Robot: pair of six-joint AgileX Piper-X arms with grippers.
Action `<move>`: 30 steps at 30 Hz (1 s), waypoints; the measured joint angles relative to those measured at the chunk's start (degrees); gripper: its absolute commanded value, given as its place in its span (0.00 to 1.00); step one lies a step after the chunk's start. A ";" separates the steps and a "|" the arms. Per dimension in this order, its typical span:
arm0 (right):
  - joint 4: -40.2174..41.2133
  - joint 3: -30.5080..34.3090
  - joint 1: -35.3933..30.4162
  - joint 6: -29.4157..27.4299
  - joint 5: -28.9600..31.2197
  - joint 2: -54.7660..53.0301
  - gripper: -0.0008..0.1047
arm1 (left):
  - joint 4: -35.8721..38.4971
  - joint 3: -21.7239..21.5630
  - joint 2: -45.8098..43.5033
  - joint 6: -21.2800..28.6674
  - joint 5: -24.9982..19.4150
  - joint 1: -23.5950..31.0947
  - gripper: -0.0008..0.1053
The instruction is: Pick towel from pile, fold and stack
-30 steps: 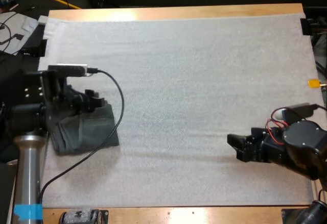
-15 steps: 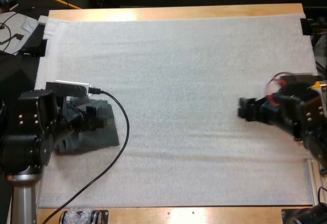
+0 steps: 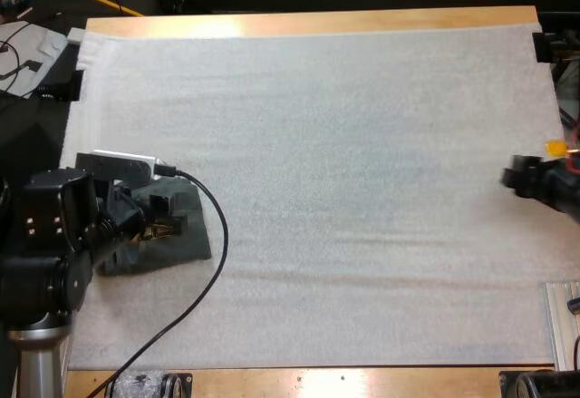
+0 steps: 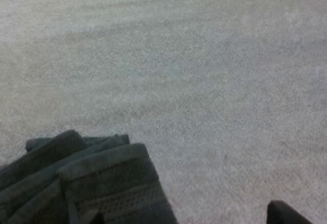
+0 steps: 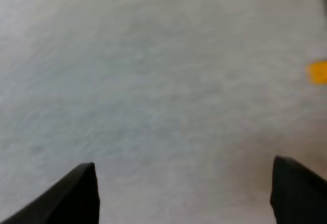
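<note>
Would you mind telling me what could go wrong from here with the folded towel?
1. The left hand is open right over the folded towel. If it pulls away low, it might snag the top layer and undo the fold.
2. The folded towel lies near the left edge of the mat, so a nudge from the arm could push it partly off.

The left arm point(image 3: 54, 253) reaches in from the near left corner, and the left gripper point(image 3: 169, 217) is low and aimed rightward with its fingers spread apart. Over at the right edge, the right gripper point(image 3: 513, 179) faces left, fingers wide apart.
</note>
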 measured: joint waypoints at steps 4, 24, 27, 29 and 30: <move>1.72 0.00 -3.38 -2.34 0.58 -3.09 0.65 | 0.22 0.00 -0.83 0.46 0.00 0.00 0.58; 10.43 0.03 -4.94 -10.03 2.08 -23.70 0.64 | 0.62 2.60 -16.53 2.17 -0.86 0.00 0.58; 12.09 0.03 -4.94 -10.36 2.08 -28.37 0.64 | 0.77 4.05 -21.96 2.17 -0.85 -0.17 0.58; 13.00 0.03 -4.94 -10.35 1.95 -30.66 0.64 | 0.99 5.06 -25.06 2.17 -0.94 -0.28 0.58; 13.71 0.03 -4.94 -10.35 1.92 -32.28 0.64 | 1.21 5.94 -26.89 2.17 -0.94 -0.31 0.58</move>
